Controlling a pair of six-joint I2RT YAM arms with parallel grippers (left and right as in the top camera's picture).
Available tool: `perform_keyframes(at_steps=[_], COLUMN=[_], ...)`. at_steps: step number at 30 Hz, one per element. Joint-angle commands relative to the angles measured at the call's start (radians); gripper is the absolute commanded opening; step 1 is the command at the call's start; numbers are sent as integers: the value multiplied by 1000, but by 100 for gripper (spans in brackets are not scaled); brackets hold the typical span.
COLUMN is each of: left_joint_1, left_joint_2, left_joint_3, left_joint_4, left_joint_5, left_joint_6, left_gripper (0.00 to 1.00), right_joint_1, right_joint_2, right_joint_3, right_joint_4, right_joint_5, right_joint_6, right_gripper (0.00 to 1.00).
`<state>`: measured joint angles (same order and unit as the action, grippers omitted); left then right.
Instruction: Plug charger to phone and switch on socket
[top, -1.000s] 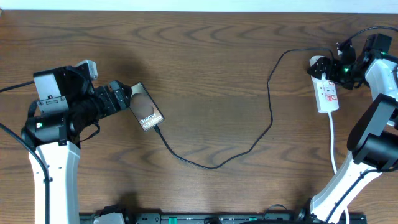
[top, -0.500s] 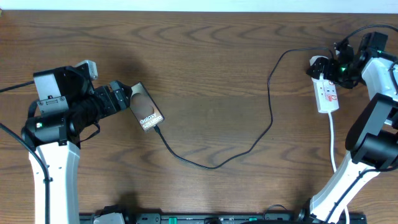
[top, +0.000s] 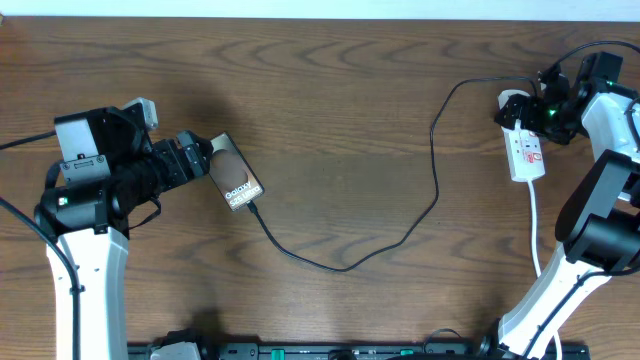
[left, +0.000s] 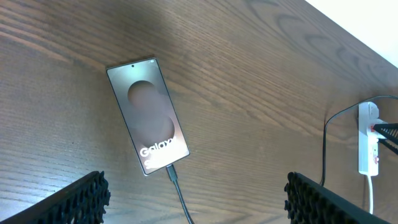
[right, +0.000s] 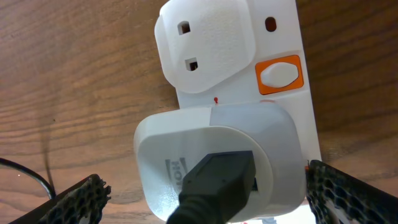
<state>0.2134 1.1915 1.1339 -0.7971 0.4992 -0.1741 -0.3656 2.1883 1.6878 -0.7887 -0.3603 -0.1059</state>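
Phone (top: 235, 180) lies flat on the wooden table (top: 330, 90) just ahead of the left gripper (top: 192, 157). The charger (top: 400, 235) runs from its lower edge in a long loop across to the socket (top: 525, 150) at the far right. In the left wrist view the connector tip (left: 171, 172) appears seated in the phone's port, so the plugging half of the task looks done. The left claw stands wide apart, empty and clear of the phone, and it has not moved over the last second.

The right gripper (top: 548, 103) has barely moved and sits directly above the socket. Its fingers (right: 81, 196) are spread fully and grip nothing. Its camera looks straight down on the white adapter (right: 217, 155) plugged into the strip, with the orange switch (right: 280, 73) just beyond. Whether that switch is already pressed is hard to tell from this angle. It probably is not, so pressing it seems to be the step in hand.
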Motion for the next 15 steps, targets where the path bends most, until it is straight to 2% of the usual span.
perform_keyframes(at_steps=[1, 15], left_joint_1=[3, 3], left_joint_2=[5, 5], left_joint_3=[1, 1], left_joint_4=[-3, -3], left_joint_5=[12, 12], left_joint_6=[24, 24], left_gripper=[89, 89], right_joint_1=[13, 13], right_joint_2=[18, 18], right_joint_3=[-6, -7], right_joint_4=[-19, -53], right_joint_5=[-80, -126], right_joint_6=[16, 31], right_gripper=[99, 99])
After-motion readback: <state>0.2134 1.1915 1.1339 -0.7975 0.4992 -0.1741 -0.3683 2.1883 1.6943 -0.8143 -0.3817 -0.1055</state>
